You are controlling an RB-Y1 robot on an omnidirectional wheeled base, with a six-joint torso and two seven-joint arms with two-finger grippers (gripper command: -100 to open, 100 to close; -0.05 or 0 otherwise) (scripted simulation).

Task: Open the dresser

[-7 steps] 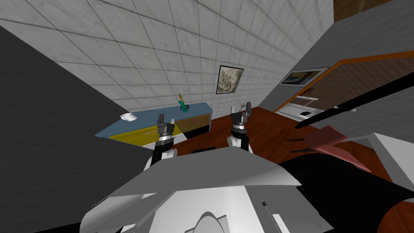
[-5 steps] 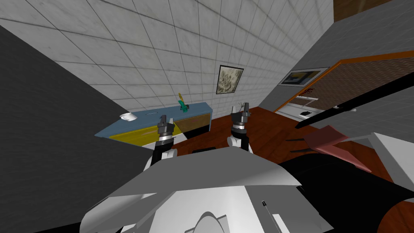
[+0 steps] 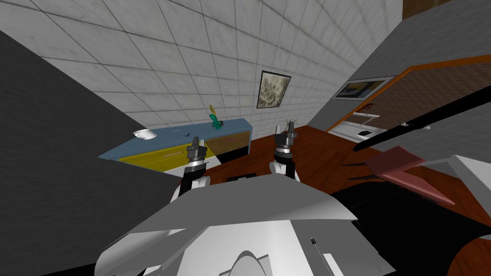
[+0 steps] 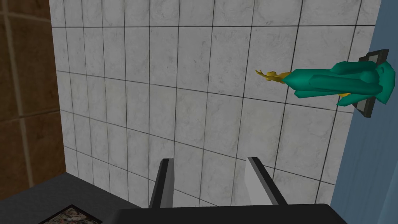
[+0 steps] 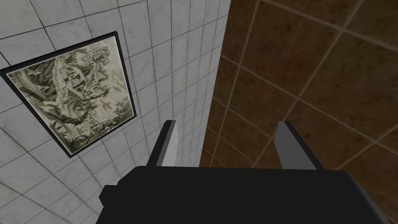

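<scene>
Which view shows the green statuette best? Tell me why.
Left wrist view: the green statuette looms large, standing on the blue dresser top. Head view shows it tiny. Right wrist view faces a framed picture.

A wall of pale grey marbled tiles (image 3: 192, 57) with dark joints runs along the back of the room. A black-framed picture (image 3: 274, 90) in muted greys and greens hangs on it. A plain dark grey wall (image 3: 48, 167) closes the near left. The floor (image 3: 326, 153) is reddish-brown wood. On the right, a lighter grey wall (image 3: 369, 48) carries a second framed picture (image 3: 363, 88) beside an orange-framed opening (image 3: 422, 96). A small twiggy plant (image 3: 290, 123) stands in the far corner. Overhead, a brown panelled ceiling (image 5: 311, 70) meets the tiles. The light is even and soft.
</scene>
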